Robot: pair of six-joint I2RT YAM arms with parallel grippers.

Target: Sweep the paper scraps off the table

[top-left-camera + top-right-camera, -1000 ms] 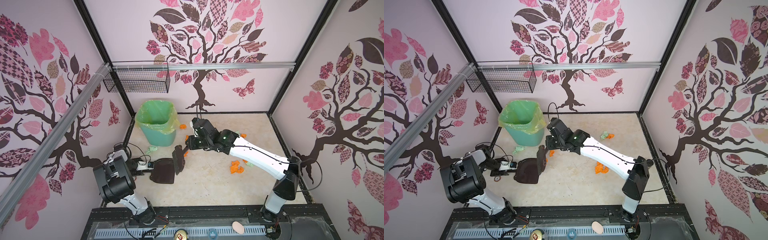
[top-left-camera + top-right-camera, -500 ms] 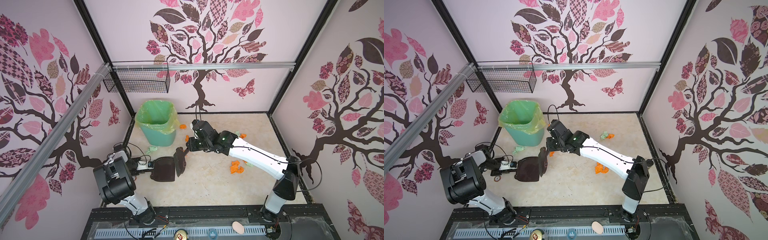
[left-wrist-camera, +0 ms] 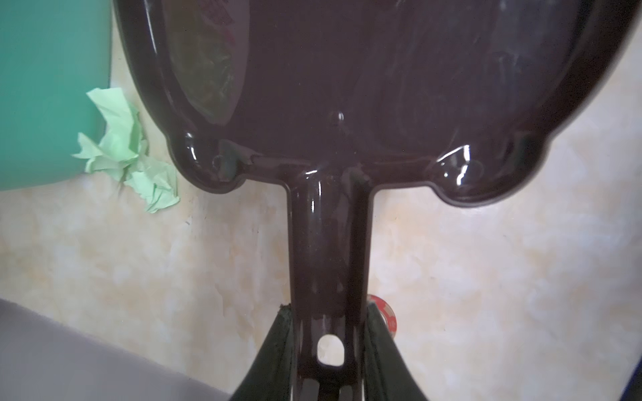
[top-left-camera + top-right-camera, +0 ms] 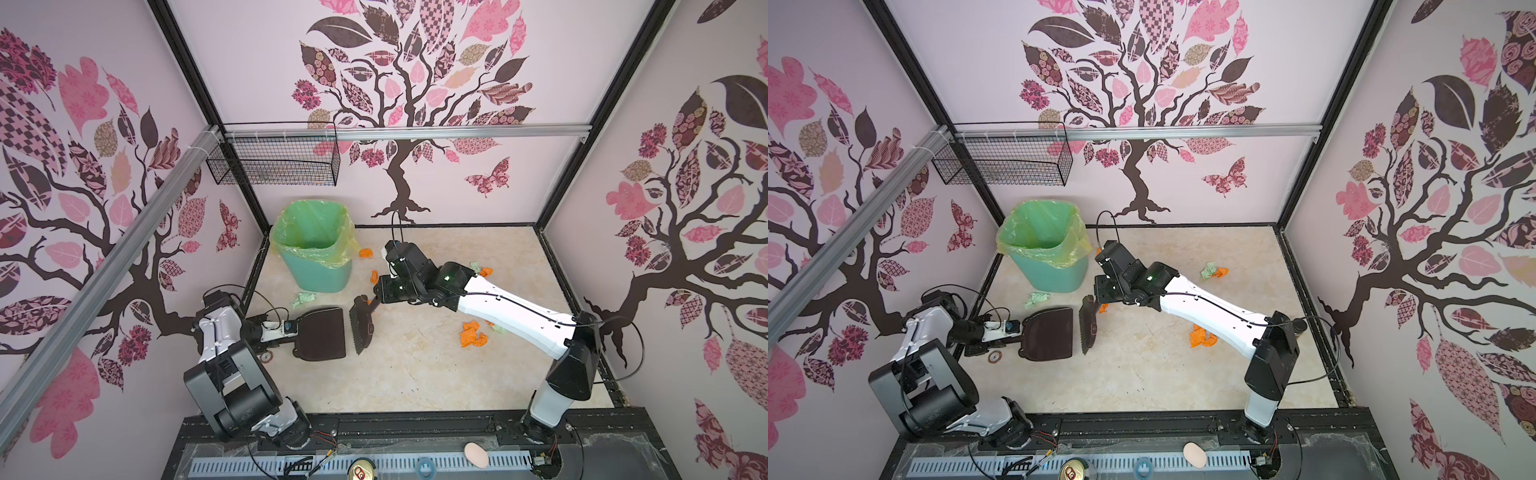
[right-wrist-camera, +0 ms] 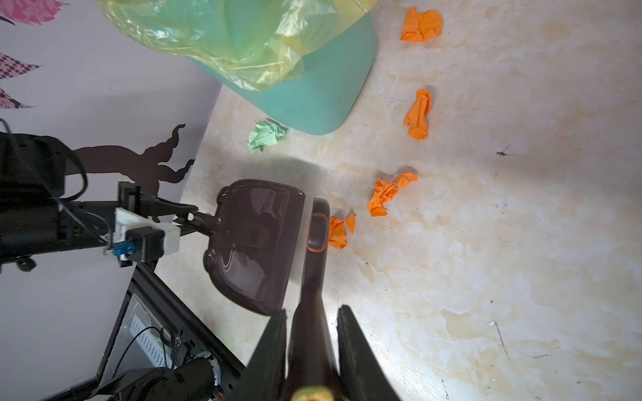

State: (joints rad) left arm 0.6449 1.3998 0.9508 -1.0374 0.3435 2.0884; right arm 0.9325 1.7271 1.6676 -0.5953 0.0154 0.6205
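A dark dustpan is held just above the beige table. My left gripper is shut on its handle. My right gripper is shut on the handle of a dark brush, whose bristles stand at the pan's open edge. Orange paper scraps lie just behind the brush head, with more beyond. A pale green scrap sits between pan and bin. Another orange cluster lies under the right arm.
A teal bin with a yellow-green liner stands at the back left, a wire basket hanging above it. A green and orange pair lies at the back right. A small red-rimmed disc lies by the pan's handle.
My left jaws have narrowed onto the dustpan handle and the pan has squared up. The brush has shifted slightly along the pan's open edge.
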